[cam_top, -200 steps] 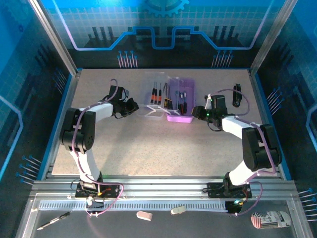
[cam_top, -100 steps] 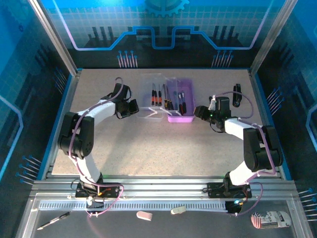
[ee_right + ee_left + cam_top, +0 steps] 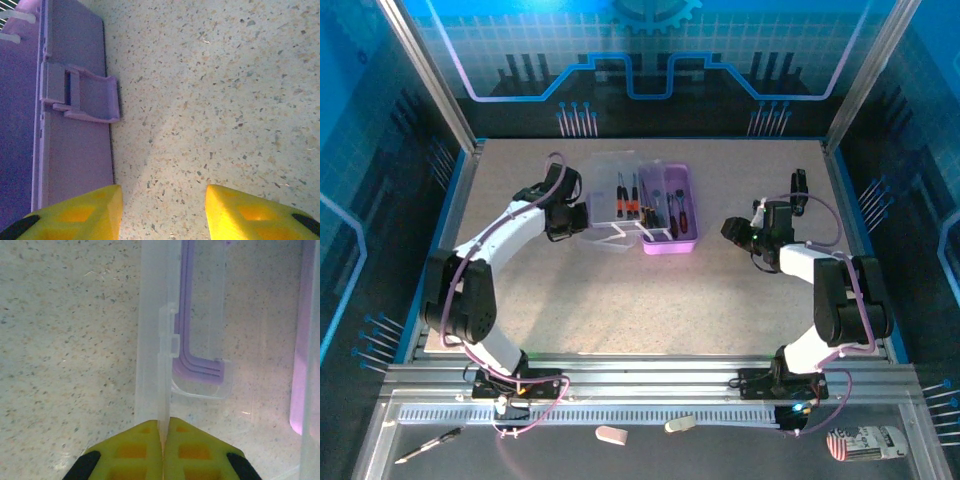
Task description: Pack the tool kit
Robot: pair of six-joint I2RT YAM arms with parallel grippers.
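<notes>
The tool kit (image 3: 645, 205) lies open toward the back of the tabletop (image 3: 650, 300), its clear lid (image 3: 603, 172) folded out flat to the left of the purple base (image 3: 669, 246), with slim screwdrivers (image 3: 626, 198) lying in both halves. It looks like thin, light plastic to me: stiff enough to swing on its hinge, but smooth and likely to skate across the tabletop if pushed from one side. The screwdrivers resting in the lid could well spill as it tips over. The sensible hold is the lid's outer edge, the one farthest from the base. That is where the left gripper (image 3: 161, 437) is, its yellow pads pinched tight on the thin clear wall, with the purple handle (image 3: 200, 367) showing through the plastic just beyond. The right gripper (image 3: 162, 207) hangs partly open and empty just to the right of the base, near the purple latch (image 3: 85, 97), well placed to steady that side. A black oblong object (image 3: 798, 188) lies well to the right of the base, out of the way. White arms stand between lid and base.
</notes>
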